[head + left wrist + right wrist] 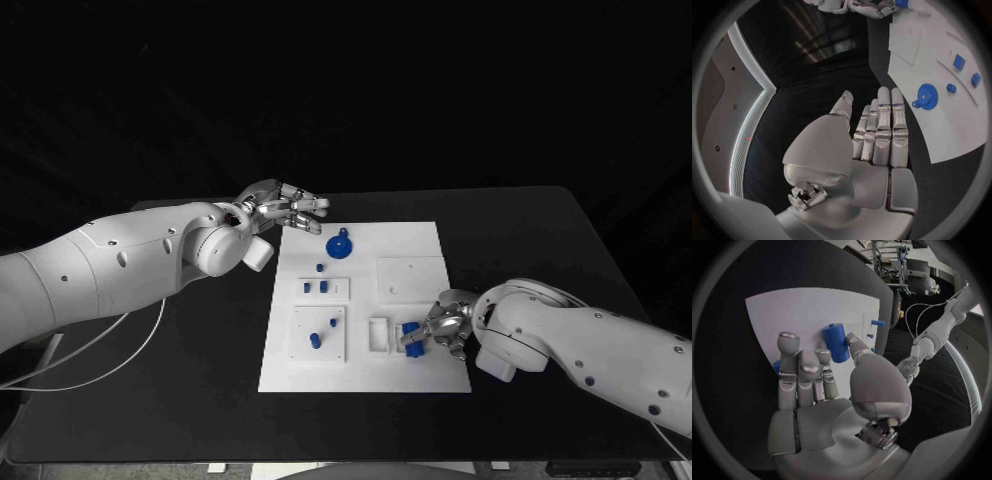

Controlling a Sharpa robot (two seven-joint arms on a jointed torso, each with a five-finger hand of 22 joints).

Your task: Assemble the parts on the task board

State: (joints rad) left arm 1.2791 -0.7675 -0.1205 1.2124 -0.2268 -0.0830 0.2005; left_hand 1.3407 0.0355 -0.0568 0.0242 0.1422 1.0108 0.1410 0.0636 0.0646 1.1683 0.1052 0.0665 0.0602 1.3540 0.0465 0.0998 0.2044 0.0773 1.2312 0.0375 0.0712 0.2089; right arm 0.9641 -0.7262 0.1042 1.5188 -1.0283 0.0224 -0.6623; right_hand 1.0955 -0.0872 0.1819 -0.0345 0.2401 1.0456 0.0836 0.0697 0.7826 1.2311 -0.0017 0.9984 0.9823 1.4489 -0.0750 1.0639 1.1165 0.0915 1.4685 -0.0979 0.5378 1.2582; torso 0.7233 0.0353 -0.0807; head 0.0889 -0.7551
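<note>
The white task board lies in the middle of the black table. My right hand is over the board's near right corner and holds a blue cylindrical part between thumb and fingers; the right wrist view shows that part against the thumb, above the board. My left hand hovers at the board's far left corner, fingers stretched out and holding nothing. A round blue part with a small knob lies on the board just beside it.
Two small blue parts stand in a raised block at the board's left, and more sit in the block nearer me. A plain square plate sits right of centre. Black table surrounds the board.
</note>
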